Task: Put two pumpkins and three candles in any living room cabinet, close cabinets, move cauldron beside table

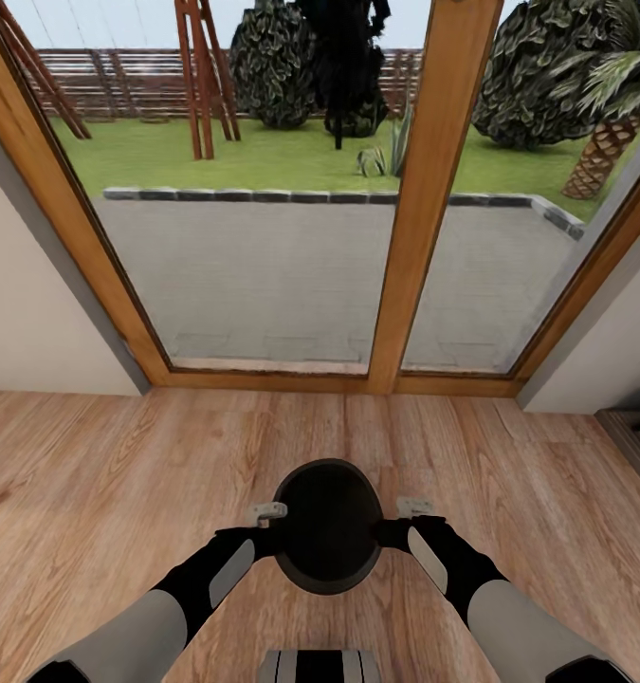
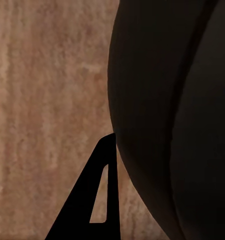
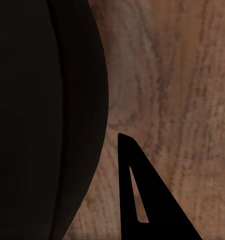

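The cauldron [image 1: 330, 526], black and round-mouthed, is held above the wood floor [image 1: 120, 455] at 6 o'clock in the head view, directly ahead of the robot's trunk. The left gripper [image 1: 267, 517] sits against its rim at 9 o'clock; the right gripper [image 1: 410, 512] sits against the rim at 3 o'clock. Both appear clamped on the rim, one finger outside the wall. In the left wrist view one dark finger [image 2: 95, 200] lies just beside the cauldron's bulging side [image 2: 172, 115]. The right wrist view shows the same: finger [image 3: 147, 200] near the wall [image 3: 42, 120], floor beyond. At 12 o'clock stands a glazed door [image 1: 424, 190] with timber frame, patio and lawn outside.
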Controlling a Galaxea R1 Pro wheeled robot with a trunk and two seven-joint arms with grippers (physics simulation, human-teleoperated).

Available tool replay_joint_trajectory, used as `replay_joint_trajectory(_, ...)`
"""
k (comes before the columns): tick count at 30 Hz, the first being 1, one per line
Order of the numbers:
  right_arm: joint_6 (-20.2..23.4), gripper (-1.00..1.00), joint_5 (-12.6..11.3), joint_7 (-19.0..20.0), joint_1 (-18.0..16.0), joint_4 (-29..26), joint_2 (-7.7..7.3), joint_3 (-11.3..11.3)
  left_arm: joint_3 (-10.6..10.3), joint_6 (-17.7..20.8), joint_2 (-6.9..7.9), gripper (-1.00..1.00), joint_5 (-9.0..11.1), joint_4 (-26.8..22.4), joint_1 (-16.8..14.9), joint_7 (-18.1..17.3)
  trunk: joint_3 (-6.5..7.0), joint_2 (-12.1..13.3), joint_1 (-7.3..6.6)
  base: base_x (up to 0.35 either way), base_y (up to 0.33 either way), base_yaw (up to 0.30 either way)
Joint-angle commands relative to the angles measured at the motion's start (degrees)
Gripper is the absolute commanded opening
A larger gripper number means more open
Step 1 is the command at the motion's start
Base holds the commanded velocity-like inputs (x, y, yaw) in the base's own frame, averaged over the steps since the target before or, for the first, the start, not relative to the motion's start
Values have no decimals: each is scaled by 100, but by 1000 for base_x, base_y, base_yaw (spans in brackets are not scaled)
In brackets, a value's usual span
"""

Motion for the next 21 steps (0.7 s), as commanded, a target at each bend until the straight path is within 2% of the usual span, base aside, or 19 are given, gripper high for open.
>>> replay_joint_trajectory(1, 12, -100, 138, -49, -1, 4, -6, 0, 5, 22, 17, -100, -121, 4, 0, 57, 0, 0, 0, 0, 0, 0)
replay_joint_trajectory(3, 16, -100, 138, -49, -1, 4, -6, 2, 5, 22, 16, -100, -121, 3, 0, 58, 0, 0, 0, 0, 0, 0)
replay_joint_trajectory(7, 15, -100, -153, -15, 5, 58, -11, 27, -30, -3, 118, -100, 136, -114, 31, 37, 0, 0, 0, 0, 0, 0)
replay_joint_trajectory(9, 12, -100, -229, -32, 3, 52, -6, 30, -24, -13, 43, -100, 203, -135, 77, 8, 0, 0, 0, 0, 0, 0)
replay_joint_trajectory(13, 11, -100, -126, -49, 5, 49, 15, 38, -26, -11, -25, -100, -88, -208, 103, -6, 0, 0, 0, 0, 0, 0)
replay_joint_trajectory(21, 10, -100, -45, -60, 5, 42, 8, 38, -30, -10, -30, -100, -147, -221, 106, -12, 0, 0, 0, 0, 0, 0)
